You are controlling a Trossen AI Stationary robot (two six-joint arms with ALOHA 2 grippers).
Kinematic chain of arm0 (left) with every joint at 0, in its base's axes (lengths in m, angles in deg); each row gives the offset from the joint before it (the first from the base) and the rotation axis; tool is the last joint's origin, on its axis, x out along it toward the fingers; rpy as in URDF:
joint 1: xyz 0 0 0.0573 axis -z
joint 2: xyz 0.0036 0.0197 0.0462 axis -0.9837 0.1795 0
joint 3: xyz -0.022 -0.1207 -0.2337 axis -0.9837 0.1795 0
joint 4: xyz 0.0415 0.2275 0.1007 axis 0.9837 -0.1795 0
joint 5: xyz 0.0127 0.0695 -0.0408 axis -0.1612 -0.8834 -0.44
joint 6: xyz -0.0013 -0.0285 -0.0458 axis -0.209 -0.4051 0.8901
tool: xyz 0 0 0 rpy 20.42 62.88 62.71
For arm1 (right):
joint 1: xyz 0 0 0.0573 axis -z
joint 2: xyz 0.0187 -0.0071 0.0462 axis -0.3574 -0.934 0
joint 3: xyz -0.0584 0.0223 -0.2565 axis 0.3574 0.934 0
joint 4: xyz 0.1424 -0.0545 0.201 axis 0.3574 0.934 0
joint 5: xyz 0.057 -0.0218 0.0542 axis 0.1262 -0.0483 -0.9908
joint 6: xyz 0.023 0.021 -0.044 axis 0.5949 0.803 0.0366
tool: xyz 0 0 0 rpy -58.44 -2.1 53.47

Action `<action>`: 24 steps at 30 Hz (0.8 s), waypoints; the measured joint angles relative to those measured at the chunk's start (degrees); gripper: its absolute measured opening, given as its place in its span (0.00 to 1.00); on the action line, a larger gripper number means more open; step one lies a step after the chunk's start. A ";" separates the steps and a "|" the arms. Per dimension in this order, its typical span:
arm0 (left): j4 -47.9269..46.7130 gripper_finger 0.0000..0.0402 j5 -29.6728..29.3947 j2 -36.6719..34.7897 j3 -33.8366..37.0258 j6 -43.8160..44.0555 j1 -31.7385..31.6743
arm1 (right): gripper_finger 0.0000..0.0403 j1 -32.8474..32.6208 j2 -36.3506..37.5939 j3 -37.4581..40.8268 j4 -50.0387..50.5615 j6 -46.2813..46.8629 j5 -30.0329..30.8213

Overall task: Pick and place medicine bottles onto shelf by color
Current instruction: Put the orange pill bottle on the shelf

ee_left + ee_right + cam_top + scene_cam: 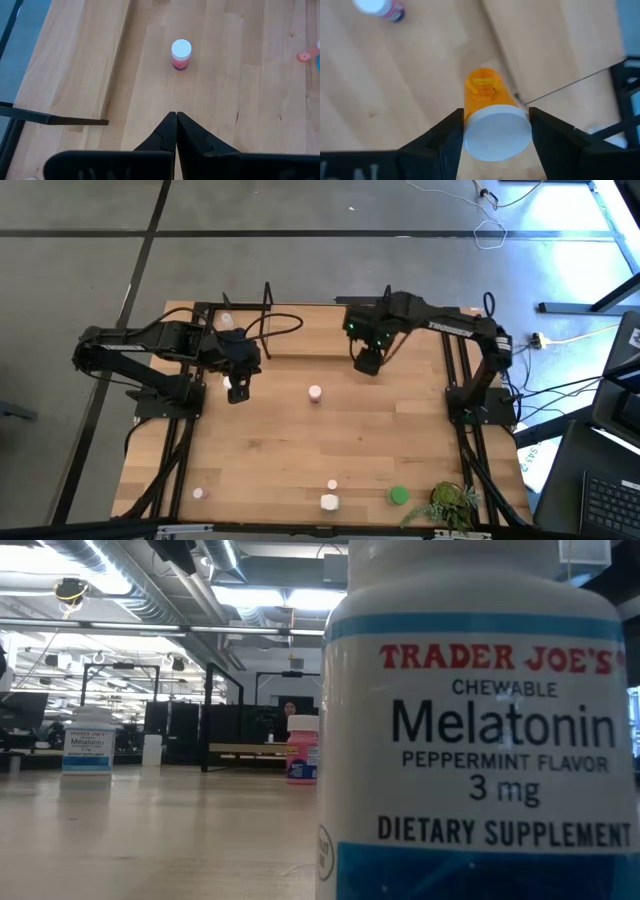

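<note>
One orange bottle point(490, 107) sits clamped by its white cap between my right gripper point(495, 132) fingers, near the shelf point(300, 340), ready for placing. My left gripper point(176, 131), jaws together, waits facing a pink bottle point(180, 54).

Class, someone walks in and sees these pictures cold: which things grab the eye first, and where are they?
The melatonin bottle fills the low view, right against that camera. Next is the orange bottle with a white cap, clamped in the right gripper near the shelf at the table's far edge. The left gripper is shut and empty, pointing at a pink bottle.
</note>
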 joint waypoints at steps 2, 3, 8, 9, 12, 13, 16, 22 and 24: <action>0.00 0.00 0.00 0.00 0.00 0.00 0.00 | 0.52 2.00 -1.42 -2.36 0.03 -1.41 0.12; 0.00 0.00 0.00 0.00 0.00 0.00 0.00 | 0.52 3.05 -2.11 -3.51 0.14 -1.95 0.12; 0.00 0.00 0.00 0.00 0.00 0.00 0.00 | 0.52 8.19 -4.94 -7.00 0.24 -4.89 0.16; 0.00 0.00 0.00 0.00 0.00 0.00 0.00 | 0.52 9.22 -5.43 -7.31 0.24 -5.06 0.16; 0.00 0.00 0.00 0.00 0.00 0.00 0.00 | 0.52 11.99 -6.93 -7.41 -0.09 -6.21 0.18; 0.00 0.00 0.00 0.00 0.00 0.00 0.00 | 0.52 12.78 -7.49 -7.41 -0.54 -6.34 0.21; 0.00 0.00 0.00 0.00 0.00 0.00 0.00 | 0.52 14.95 -9.29 -7.43 -1.82 -6.71 0.28; 0.00 0.00 0.00 0.00 0.00 0.00 0.00 | 0.52 18.12 -12.80 -7.43 -6.45 -8.84 4.53; 0.00 0.00 0.00 0.00 0.00 0.00 0.00 | 0.52 18.99 -13.75 -7.41 -8.00 -9.37 4.58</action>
